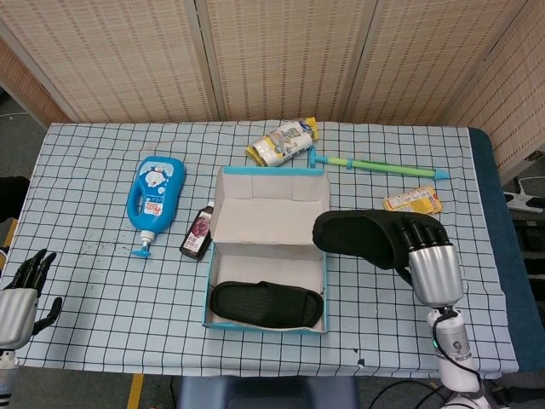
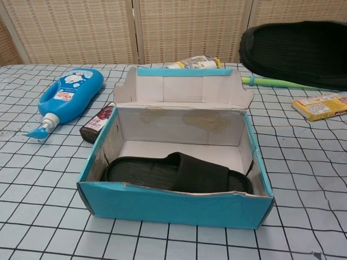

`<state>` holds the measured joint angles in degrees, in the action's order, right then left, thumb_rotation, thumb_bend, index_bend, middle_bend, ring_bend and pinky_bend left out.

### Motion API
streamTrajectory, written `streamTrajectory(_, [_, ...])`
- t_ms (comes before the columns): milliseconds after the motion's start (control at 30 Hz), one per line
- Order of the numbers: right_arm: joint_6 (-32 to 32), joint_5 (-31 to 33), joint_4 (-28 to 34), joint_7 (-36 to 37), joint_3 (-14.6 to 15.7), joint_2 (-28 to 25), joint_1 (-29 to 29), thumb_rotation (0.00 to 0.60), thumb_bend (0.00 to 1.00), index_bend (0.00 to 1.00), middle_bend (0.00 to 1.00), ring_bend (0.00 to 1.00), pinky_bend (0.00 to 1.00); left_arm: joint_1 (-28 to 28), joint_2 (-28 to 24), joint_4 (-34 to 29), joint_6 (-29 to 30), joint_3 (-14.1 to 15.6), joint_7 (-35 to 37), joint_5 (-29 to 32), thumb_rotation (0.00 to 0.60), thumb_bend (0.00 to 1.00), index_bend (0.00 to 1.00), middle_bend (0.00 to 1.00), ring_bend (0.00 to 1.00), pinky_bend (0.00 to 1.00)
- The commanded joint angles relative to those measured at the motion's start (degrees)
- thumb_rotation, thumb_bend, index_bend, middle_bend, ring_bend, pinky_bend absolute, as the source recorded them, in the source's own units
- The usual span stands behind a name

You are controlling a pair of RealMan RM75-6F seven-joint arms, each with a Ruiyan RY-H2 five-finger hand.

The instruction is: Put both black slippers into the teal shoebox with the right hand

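Observation:
The teal shoebox (image 1: 264,322) (image 2: 173,208) stands open mid-table with its lid flap raised at the back. One black slipper (image 1: 266,304) (image 2: 173,172) lies flat inside it along the front wall. My right hand (image 1: 428,262) grips the second black slipper (image 1: 362,236) (image 2: 295,53) by its right end and holds it in the air. The slipper's free end hangs beside the box's right rim. The chest view shows only this slipper's sole at the upper right. My left hand (image 1: 19,300) is held open above the table's near left edge.
A blue bottle (image 1: 154,198) (image 2: 68,100) and a small dark bottle (image 1: 197,232) (image 2: 97,123) lie left of the box. Behind it are a snack bag (image 1: 282,142) and a green stick (image 1: 379,164). A yellow packet (image 1: 412,202) (image 2: 320,105) lies at the right.

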<state>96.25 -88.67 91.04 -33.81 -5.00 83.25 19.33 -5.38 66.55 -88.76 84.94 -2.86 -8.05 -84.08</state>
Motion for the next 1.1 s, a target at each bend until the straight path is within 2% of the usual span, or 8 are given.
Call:
streamTrajectory(33, [-1.7,-2.8,0.1,-1.4,-2.1,4.9,2.9,0.600,0.03,0.62,0.65,0.52,0.53,0.0,0.0,0.0,-0.1,0.0,0.1,0.1,0.600,0.41,0.03,0.00,0.09,0.53])
streamTrajectory(367, [-11.1,-1.7,-4.7,-8.8,-6.1,19.3,10.5,0.600,0.03,0.62,0.65,0.52,0.53,0.3,-0.5,0.0,0.4,-0.4,1.0,0.7,0.600,0.41,0.03,0.00,0.09,0.53])
streamTrajectory(633, [-16.2,0.5,-12.5,-12.2,-6.5,29.1,14.1,0.600,0.03,0.62,0.65,0.52,0.53,0.3,-0.9,-0.1,0.0,-0.4,1.9,0.9,0.600,0.41,0.03,0.00,0.09,0.53])
streamTrajectory(833, [-17.9,0.7,-17.3,-12.4,-5.1,33.3,14.9,0.600,0.03,0.62,0.65,0.52,0.53,0.3,-1.1,-0.1,-0.1,-0.5,2.2,1.1,0.600,0.41,0.03,0.00,0.09,0.53])
streamTrajectory(1100, [-18.8,0.6,-18.9,-12.6,-2.4,33.1,13.4,0.600,0.03,0.62,0.65,0.52,0.53,0.5,-1.4,-0.2,0.0,-0.6,2.9,1.4,0.600,0.41,0.03,0.00,0.09,0.53])
